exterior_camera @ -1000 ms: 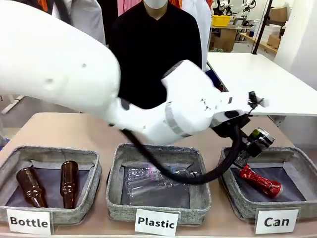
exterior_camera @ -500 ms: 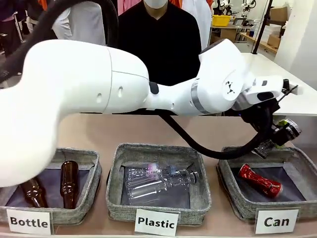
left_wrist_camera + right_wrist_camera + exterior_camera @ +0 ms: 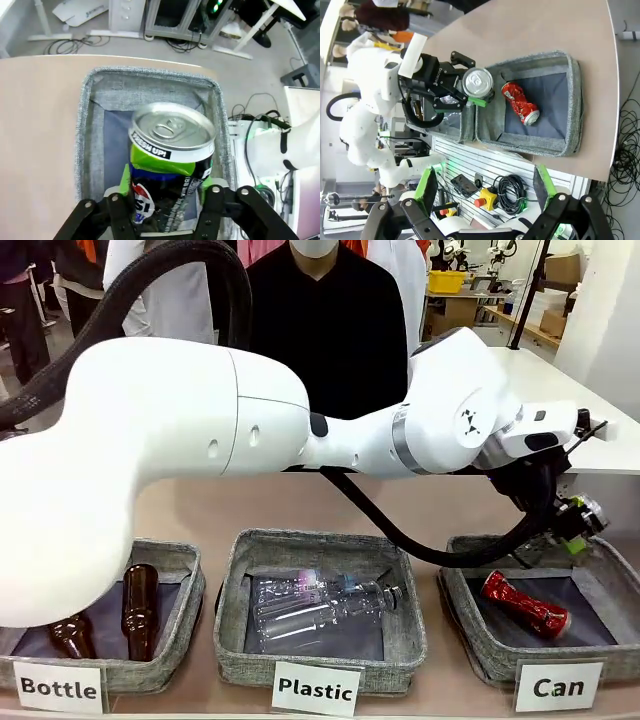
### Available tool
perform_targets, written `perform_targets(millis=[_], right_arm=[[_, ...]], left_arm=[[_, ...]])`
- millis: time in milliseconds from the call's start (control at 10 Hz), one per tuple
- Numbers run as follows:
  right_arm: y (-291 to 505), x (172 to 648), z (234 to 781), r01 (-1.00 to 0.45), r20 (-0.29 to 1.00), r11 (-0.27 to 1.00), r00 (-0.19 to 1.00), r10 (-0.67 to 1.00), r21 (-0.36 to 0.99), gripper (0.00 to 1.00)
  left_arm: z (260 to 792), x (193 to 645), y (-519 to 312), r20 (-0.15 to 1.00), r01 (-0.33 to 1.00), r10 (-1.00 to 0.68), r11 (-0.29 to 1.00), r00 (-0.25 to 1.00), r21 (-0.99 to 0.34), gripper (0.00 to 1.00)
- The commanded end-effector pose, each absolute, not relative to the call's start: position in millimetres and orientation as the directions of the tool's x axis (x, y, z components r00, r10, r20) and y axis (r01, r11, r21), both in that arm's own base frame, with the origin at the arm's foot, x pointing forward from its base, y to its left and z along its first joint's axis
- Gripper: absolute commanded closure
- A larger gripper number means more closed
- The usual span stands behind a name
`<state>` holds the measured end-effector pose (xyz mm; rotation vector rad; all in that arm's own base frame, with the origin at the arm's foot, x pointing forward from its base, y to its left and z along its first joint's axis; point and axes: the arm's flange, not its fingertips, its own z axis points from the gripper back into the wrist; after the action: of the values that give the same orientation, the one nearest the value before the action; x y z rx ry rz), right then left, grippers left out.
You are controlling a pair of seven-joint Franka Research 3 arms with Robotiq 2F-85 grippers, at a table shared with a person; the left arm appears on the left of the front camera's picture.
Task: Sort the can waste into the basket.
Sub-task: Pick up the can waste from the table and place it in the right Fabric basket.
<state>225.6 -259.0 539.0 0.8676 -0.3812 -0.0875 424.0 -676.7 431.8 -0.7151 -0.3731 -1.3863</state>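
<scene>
- At the left of the table sits the basket signed "Bottle" point(image 3: 100, 562), with two brown glass bottles point(image 3: 139, 609) lying on its dark floor.
- In the middle stands the basket signed "Plastic" point(image 3: 320, 545), holding a clear plastic bottle point(image 3: 325, 605) on its side.
- Behind the table, at the far side, a person in a dark top point(image 3: 325, 330) stands facing the baskets.
- The left arm point(image 3: 300, 430) reaches from the left right across the middle, over the two nearer baskets, toward the right end of the table.
- The left gripper point(image 3: 165, 200) is clamped on the dark can point(image 3: 170, 155): in its wrist view the green pads press the can's crumpled body from both sides, silver top up, with green and dark print below the rim.
- From the front the left gripper and its can hang above the far rim of the basket signed "Can" point(image 3: 470, 640), at the right.
- The red can point(image 3: 525, 604) lies tilted on that basket's dark floor, apart from the held can.
- The right gripper point(image 3: 485, 192) is well off to the side, looking down on the basket; its green-padded fingers point(image 3: 426, 186) stand wide apart with nothing between them.
</scene>
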Motion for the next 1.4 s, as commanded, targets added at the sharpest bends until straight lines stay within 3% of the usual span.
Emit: perform_targets(millis=[0,400,600,800,1100,1300], right_arm=[[-257,224,541,-0.061,0.275,0.644,0.932,-0.237,0.763,0.0],[-257,224,541,-0.061,0.275,0.644,0.932,-0.237,0.763,0.0],[-245,239,548,-0.111,0.316,0.64,0.924,-0.216,0.761,0.0],[-203,277,571,-0.182,0.353,0.578,0.914,-0.198,0.796,0.0],[-120,329,581,-0.201,0.304,0.426,0.933,-0.191,0.882,0.0],[-61,353,565,-0.156,0.239,0.363,0.951,-0.195,0.919,0.0]], left_arm=[[441,428,-680,0.617,0.972,-0.769,0.023,0.166,-0.234,0.01],[453,417,-660,0.616,0.962,-0.774,-0.032,0.148,-0.272,0.0],[484,408,-621,0.617,0.934,-0.76,-0.038,0.204,-0.355,0.0],[516,413,-544,0.577,0.874,-0.748,0.008,0.328,-0.486,0.0],[543,430,-399,0.538,0.79,-0.668,0.125,0.515,-0.6,0.0],[544,441,-269,0.572,0.704,-0.471,0.165,0.671,-0.691,0.0]])
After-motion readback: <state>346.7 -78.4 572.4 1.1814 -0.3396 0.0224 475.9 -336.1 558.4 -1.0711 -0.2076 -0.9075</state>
